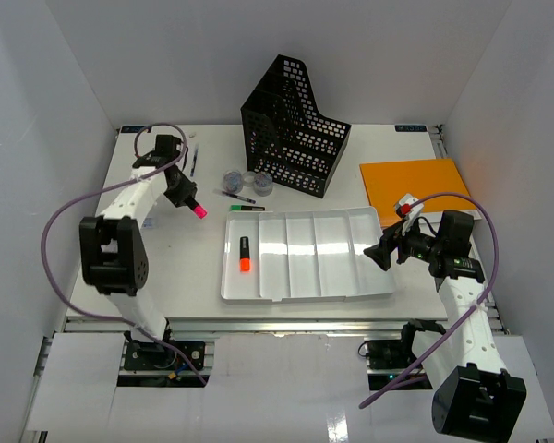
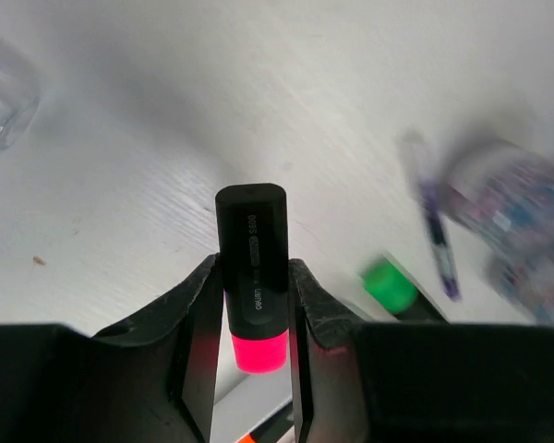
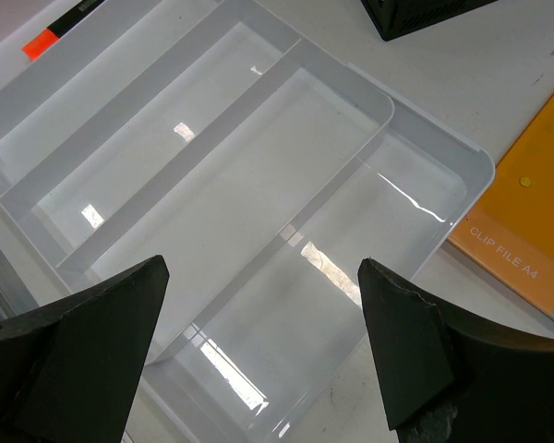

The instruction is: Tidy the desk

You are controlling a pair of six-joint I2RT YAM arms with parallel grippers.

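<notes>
table (image 1: 351, 189), spread beneath both arms, carries the tray (image 1: 307, 296). left gripper (image 2: 254, 268): jaws clamped near one end of the pink highlighter (image 2: 251, 226). right gripper (image 3: 258, 277): jaws apart above the tray. we judge the off-centre hold may let the highlighter swivel or slip in transit.

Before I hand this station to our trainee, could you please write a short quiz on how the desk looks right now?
1. True or false: the right tool is holding something.
2. What is clamped in the left tool? A) a green marker B) a pink highlighter C) a pen
3. In the top view, which compartment of the white tray holds the orange highlighter?
Key: 1 false, it is open and empty. 2 B. 3 the leftmost one.
</notes>
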